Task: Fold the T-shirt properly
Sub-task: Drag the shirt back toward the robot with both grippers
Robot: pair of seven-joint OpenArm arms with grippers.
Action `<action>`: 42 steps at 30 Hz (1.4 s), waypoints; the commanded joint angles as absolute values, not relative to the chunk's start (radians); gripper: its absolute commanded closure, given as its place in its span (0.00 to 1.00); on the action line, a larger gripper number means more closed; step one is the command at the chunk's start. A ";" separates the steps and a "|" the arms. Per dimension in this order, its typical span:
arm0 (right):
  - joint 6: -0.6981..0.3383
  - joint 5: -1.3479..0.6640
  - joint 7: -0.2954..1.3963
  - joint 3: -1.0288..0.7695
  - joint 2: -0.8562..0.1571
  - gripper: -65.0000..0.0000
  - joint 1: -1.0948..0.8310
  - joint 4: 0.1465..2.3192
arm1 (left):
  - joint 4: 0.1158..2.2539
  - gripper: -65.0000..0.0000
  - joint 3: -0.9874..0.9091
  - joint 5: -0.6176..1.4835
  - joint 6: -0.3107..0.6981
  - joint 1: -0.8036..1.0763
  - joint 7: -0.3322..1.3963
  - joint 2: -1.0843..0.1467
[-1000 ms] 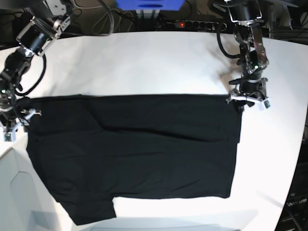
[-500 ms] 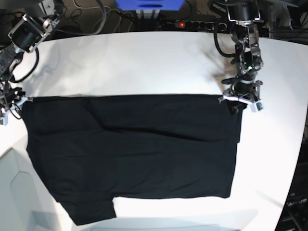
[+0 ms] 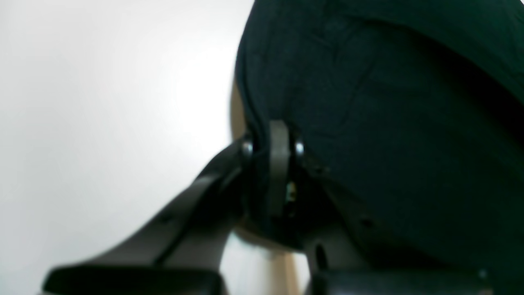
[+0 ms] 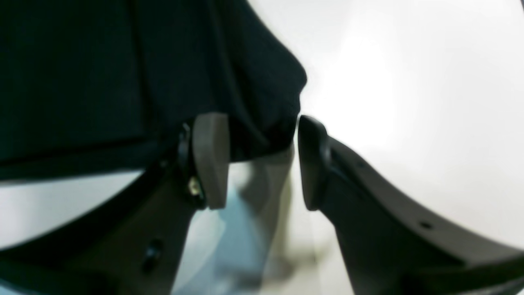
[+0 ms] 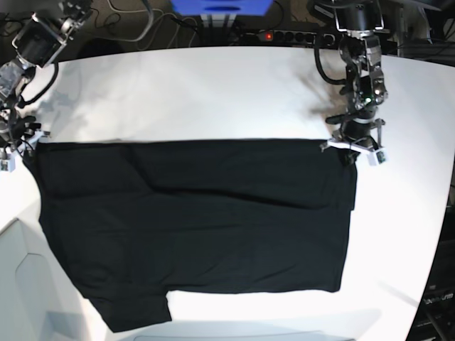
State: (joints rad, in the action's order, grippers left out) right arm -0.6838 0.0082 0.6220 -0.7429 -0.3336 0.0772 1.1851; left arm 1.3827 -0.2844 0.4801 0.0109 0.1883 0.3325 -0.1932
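left gripper (image 3: 272, 164): pads are pinched tight with black cloth running up between them in the left wrist view, so it's got hold of the T-shirt (image 5: 199, 227) at the far corner on the base view's right (image 5: 350, 148).

right gripper (image 4: 258, 159): different story. The grey pad (image 4: 211, 159) and the black one sit well apart, and a bulge of shirt edge hangs into the gap between them. Nothing's clamped that I can see. It's spread and parked at the other far corner, base view's left (image 5: 18, 145).

T-shirt: flat on the white table (image 5: 213, 92), spread wide, far edge running pretty much straight from one gripper to the other. A sleeve sticks out at the near left corner. There's a diagonal crease or layer edge across the upper half, and a thin second layer peeks out along the right edge, so my guess is it's already doubled over at least once.

progress: early-to-middle, I'd say. It's laid out and smoothed; the left side is grabbed, the right isn't yet. Still to go: close that second grip, then the rest of the folding, because this thing is way too big to call done.

writing / labels: nothing readable. No print or tag showing, just plain black. A blue box (image 5: 220, 7) sits behind the table; can't read anything on it either.
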 commanded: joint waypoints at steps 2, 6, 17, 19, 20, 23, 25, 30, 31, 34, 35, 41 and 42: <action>-0.698 0.007 0.622 -0.745 -0.357 0.57 0.084 1.155 | 1.382 1.00 -0.285 0.478 0.005 0.197 0.389 -0.196; -0.698 0.005 0.622 -0.745 -0.358 0.58 0.079 1.121 | 1.382 1.00 -0.285 0.478 0.005 0.205 0.389 -0.196; -0.698 0.005 0.630 -0.743 -0.381 1.00 0.064 1.173 | 1.394 1.00 -0.285 0.478 0.005 0.240 0.389 -0.202; -0.698 0.005 0.633 -0.743 -0.381 1.00 0.047 1.224 | 1.405 1.00 -0.285 0.478 0.005 0.242 0.389 -0.203; -0.698 0.005 0.633 -0.743 -0.380 1.00 0.036 1.257 | 1.419 1.00 -0.285 0.478 0.005 0.242 0.389 -0.203; -0.698 0.005 0.667 -0.720 -0.381 1.00 0.031 1.340 | 1.469 1.00 -0.297 0.478 0.005 0.243 0.389 -0.219; -0.698 0.005 0.691 -0.697 -0.394 1.00 0.031 1.388 | 1.508 1.00 -0.318 0.478 0.004 0.243 0.390 -0.222; -0.698 0.007 0.750 -0.633 -0.407 1.00 0.114 1.440 | 1.583 1.00 -0.358 0.476 0.004 0.231 0.392 -0.226; -0.698 0.007 0.765 -0.625 -0.418 1.00 0.133 1.442 | 1.595 1.00 -0.364 0.475 0.004 0.231 0.392 -0.226; -0.698 0.007 0.802 -0.576 -0.429 1.00 0.208 1.440 | 1.627 1.00 -0.369 0.470 0.004 0.193 0.418 -0.226; -0.698 0.008 0.812 -0.561 -0.430 1.00 0.236 1.440 | 1.627 1.00 -0.375 0.470 0.004 0.174 0.460 -0.226; -0.698 0.008 0.888 -0.547 -0.433 1.00 0.340 1.442 | 1.678 1.00 -0.435 0.475 0.004 0.064 0.671 -0.219; -0.698 0.008 0.903 -0.547 -0.433 1.00 0.338 1.442 | 1.690 1.00 -0.438 0.475 0.004 0.061 0.691 -0.219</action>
